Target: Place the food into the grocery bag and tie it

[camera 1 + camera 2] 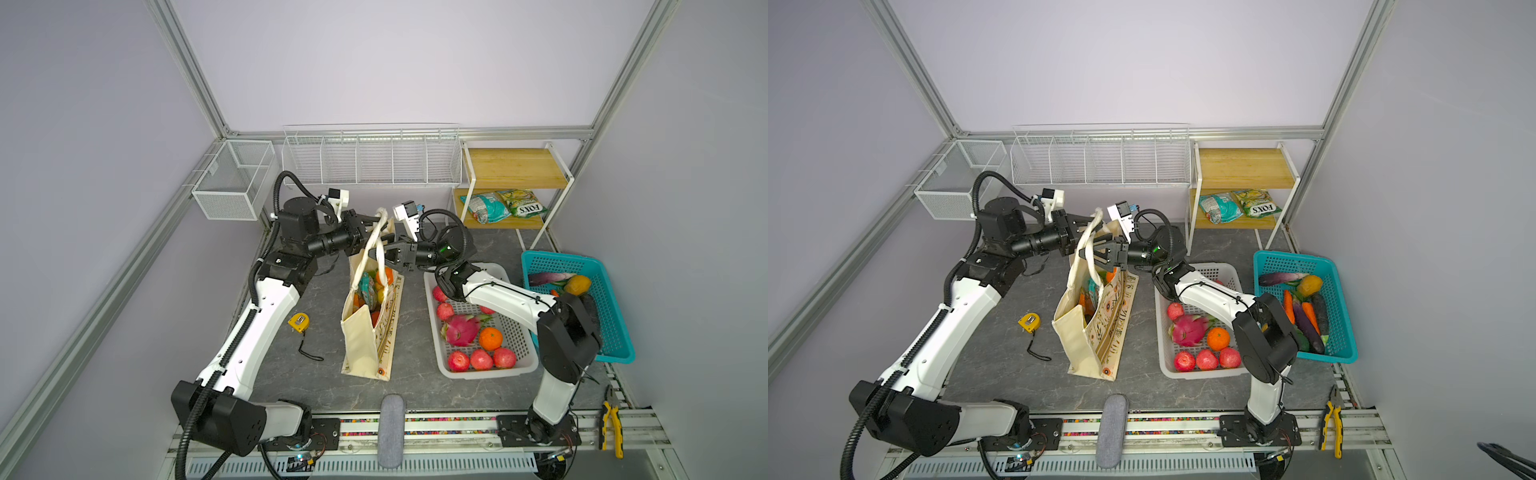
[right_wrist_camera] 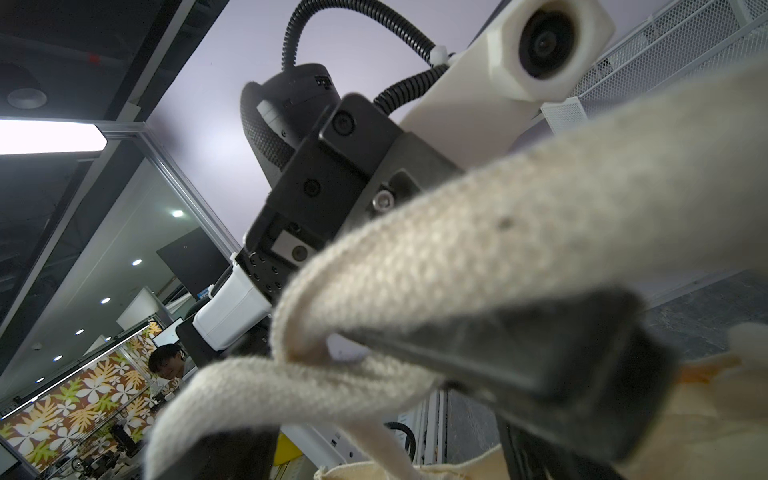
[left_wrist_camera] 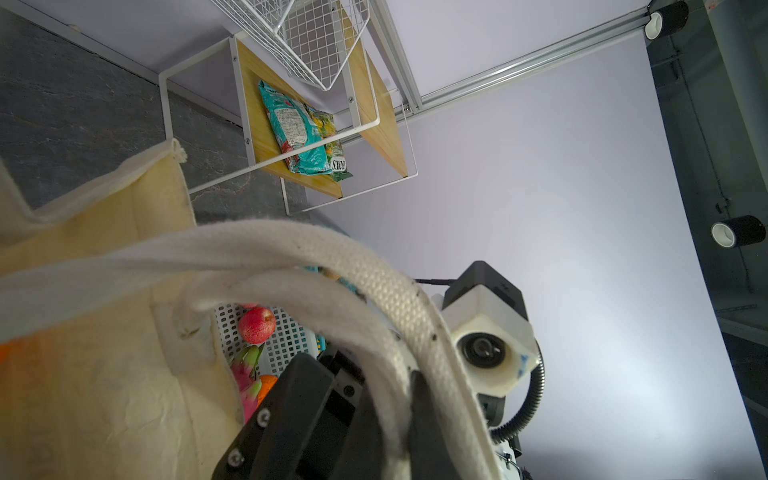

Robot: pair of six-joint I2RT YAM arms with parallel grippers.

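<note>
Grey tabletop (image 1: 415, 386) w/ tote (image 1: 361, 345), tape measure (image 1: 298, 323), white basket (image 1: 486, 373), teal basket (image 1: 619, 357) — shelf rack (image 1: 515, 166) at rear.

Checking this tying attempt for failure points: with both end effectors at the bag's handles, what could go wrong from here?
The left end effector grips the handles above the far end of the bag; pulling could tip it and spill the food. The right end effector is open around one handle strand; it may close on the wrong strand or miss.

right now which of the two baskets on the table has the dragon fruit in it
The white perforated basket, beside the grocery bag; the teal basket holds vegetables instead.
</note>
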